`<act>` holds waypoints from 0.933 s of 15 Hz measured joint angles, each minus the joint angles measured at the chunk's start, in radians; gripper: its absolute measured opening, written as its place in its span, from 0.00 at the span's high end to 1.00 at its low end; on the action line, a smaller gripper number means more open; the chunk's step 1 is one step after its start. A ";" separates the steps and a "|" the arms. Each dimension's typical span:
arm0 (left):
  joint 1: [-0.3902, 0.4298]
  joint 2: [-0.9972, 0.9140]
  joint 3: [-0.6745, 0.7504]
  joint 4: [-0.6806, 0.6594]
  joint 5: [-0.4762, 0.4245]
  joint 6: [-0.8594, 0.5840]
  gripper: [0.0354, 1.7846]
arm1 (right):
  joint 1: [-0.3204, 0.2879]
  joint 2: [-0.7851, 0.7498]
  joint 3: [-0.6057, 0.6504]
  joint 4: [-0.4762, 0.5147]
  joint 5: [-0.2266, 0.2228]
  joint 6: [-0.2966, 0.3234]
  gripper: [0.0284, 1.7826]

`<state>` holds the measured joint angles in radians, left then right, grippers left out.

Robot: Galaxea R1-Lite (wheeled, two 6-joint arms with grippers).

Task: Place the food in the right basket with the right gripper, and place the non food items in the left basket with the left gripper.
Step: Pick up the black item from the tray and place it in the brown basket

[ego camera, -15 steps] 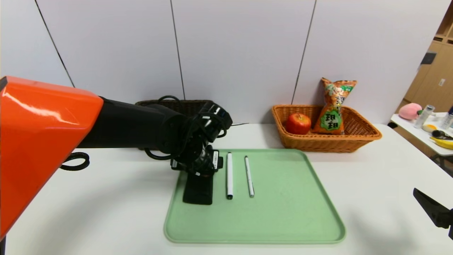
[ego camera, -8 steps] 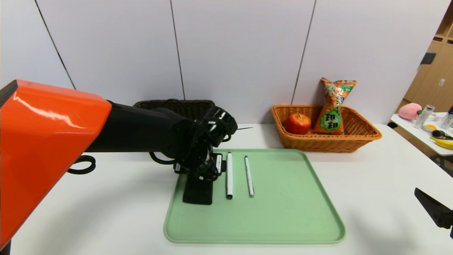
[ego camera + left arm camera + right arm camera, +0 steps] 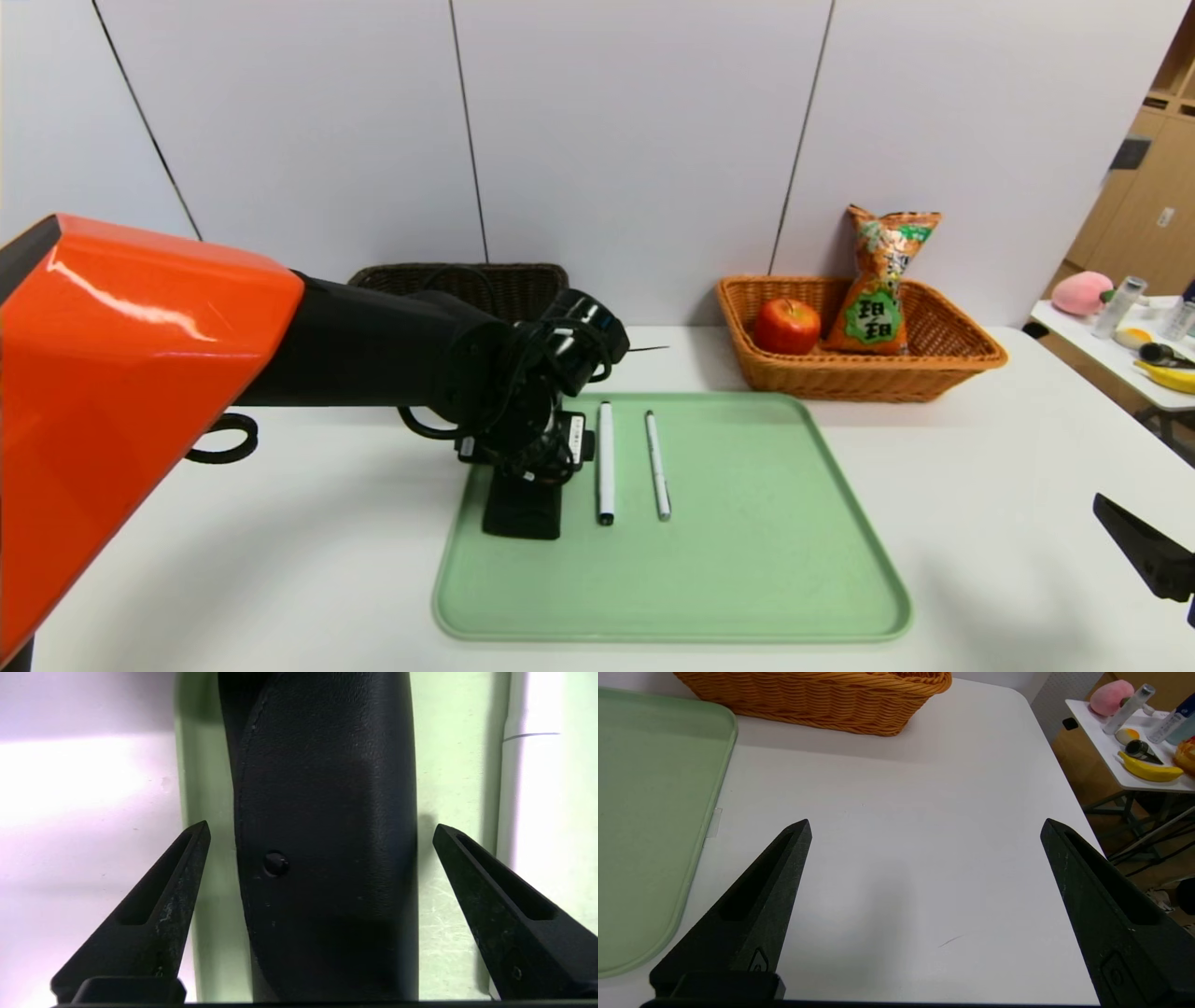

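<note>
The white table (image 3: 980, 485) carries a green tray (image 3: 747, 560) in the middle, with 2 baskets behind it by the wall. The left arm (image 3: 140, 373), orange and black, reaches across from the left, and it hides much of the dark left basket (image 3: 467, 278), so what lies inside cannot be told. The right basket (image 3: 943, 359), woven and orange-brown, holds a red apple (image 3: 787, 326) and a snack bag (image 3: 880, 280) that stands upright against its back rim.

On the left part of the tray lies a black case (image 3: 523, 509), lengthwise toward the wall. The left gripper (image 3: 320, 833) hangs right over it, fingers (image 3: 163, 891) spread wide, 1 on each side of the case with a gap on both sides; neither touches it in the left wrist view. Just right of the case lie 2 pens side by side, apart from each other: a thicker white pen (image 3: 606, 462) and a thinner pen (image 3: 657, 464).

The right gripper (image 3: 924, 830) sits low at the table's right edge, over bare tabletop, well apart from the tray, its fingers spread and holding nothing.
</note>
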<state>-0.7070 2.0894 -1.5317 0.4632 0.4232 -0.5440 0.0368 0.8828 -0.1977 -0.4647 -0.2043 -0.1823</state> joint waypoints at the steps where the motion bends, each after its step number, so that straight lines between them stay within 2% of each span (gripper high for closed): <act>1: 0.000 -0.002 0.003 0.000 0.000 0.000 0.06 | 0.000 -0.001 0.000 0.000 0.000 0.000 0.05; 4: 0.000 -0.010 0.015 -0.008 0.005 -0.011 0.07 | 0.000 -0.001 0.000 0.000 0.000 0.001 0.05; 6: 0.000 -0.014 0.025 -0.016 0.019 -0.012 0.27 | 0.000 -0.003 0.000 0.001 0.002 0.002 0.05; 8: 0.000 -0.019 0.028 -0.026 0.028 -0.011 0.43 | 0.000 -0.005 0.001 0.001 0.003 0.003 0.05; 11: 0.000 -0.029 0.030 -0.023 0.029 -0.011 0.58 | 0.000 -0.006 0.001 0.001 0.003 0.003 0.05; 12: -0.001 -0.035 0.031 -0.022 0.028 -0.011 0.66 | 0.000 -0.007 0.001 0.001 0.003 0.003 0.05; 14: -0.009 -0.061 0.032 -0.016 0.024 -0.005 0.73 | 0.000 -0.007 0.001 0.001 0.003 0.003 0.05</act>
<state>-0.7162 2.0283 -1.5000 0.4468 0.4477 -0.5494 0.0368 0.8755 -0.1962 -0.4632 -0.2015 -0.1798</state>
